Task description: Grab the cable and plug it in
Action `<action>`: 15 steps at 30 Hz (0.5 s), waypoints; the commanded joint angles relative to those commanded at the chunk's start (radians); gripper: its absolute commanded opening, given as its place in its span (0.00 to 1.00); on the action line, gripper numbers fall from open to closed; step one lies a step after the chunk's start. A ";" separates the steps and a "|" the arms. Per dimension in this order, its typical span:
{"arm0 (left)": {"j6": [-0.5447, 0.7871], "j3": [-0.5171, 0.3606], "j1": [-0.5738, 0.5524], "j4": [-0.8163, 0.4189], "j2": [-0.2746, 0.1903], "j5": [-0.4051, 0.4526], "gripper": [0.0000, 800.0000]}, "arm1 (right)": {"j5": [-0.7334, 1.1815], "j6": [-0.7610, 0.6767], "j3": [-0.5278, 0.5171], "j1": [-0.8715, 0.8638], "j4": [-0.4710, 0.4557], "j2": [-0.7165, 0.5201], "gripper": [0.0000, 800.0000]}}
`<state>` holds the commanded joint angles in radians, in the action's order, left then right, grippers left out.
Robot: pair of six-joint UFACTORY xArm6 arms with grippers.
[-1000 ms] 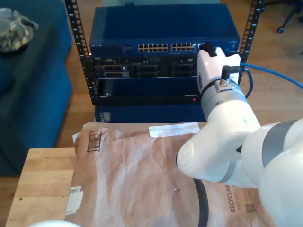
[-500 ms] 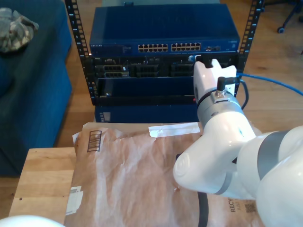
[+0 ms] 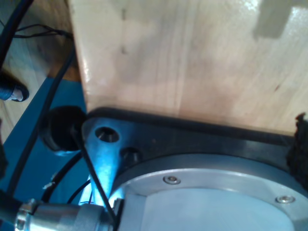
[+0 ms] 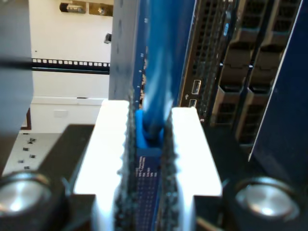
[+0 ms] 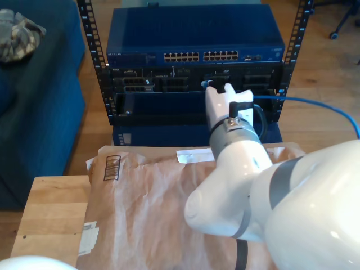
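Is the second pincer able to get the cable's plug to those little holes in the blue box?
Probably yes. My second pincer, shut on the cable, is at the rack front, with nothing seen between it and the ports above.

My second end effector (image 5: 209,85) is sliding toward the exterior view's left along the rack (image 5: 191,84) face, and is now sitting lower, before the server bays (a second ago it was up by the switch's ports). The cable (image 5: 315,103), clamped between its fingers (image 4: 190,144), is trailing along, stretching flatter toward that view's right.
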<state>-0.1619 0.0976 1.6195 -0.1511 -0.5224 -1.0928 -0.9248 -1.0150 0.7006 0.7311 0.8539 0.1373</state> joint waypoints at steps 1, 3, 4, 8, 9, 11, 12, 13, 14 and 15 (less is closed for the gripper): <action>0.000 0.000 0.000 0.002 0.000 -0.002 1.00 | 0.000 0.005 0.002 0.003 -0.002 0.002 0.00; 0.000 0.000 0.000 0.000 0.000 -0.002 1.00 | 0.000 0.018 0.018 0.005 -0.006 0.009 0.00; 0.000 0.000 0.000 0.002 0.000 -0.002 1.00 | 0.000 0.046 0.051 0.005 -0.005 0.014 0.00; 0.000 0.000 0.000 0.000 0.000 -0.002 1.00 | 0.000 0.117 0.071 0.005 0.000 0.038 0.00; 0.000 0.000 0.000 0.000 0.000 -0.002 1.00 | 0.000 0.117 0.069 0.005 -0.002 0.038 0.00; 0.000 0.000 0.000 0.000 0.000 -0.002 1.00 | 0.000 0.118 0.068 0.005 -0.002 0.051 0.00; 0.000 0.000 0.000 0.000 0.000 -0.002 1.00 | 0.000 0.118 0.068 0.005 0.000 0.069 0.00; 0.000 0.000 0.000 0.000 0.000 -0.002 1.00 | -0.003 0.118 0.069 0.003 0.000 0.097 0.00; 0.000 0.000 0.000 0.000 0.000 -0.002 1.00 | -0.003 0.118 0.069 0.005 0.000 0.107 0.00; 0.000 0.000 0.000 0.000 0.000 -0.002 1.00 | -0.005 0.118 0.068 0.005 0.000 0.107 0.00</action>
<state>-0.1619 0.0976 1.6195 -0.1511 -0.5224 -1.0944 -0.9294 -0.8968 0.7681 0.7357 0.8539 0.2447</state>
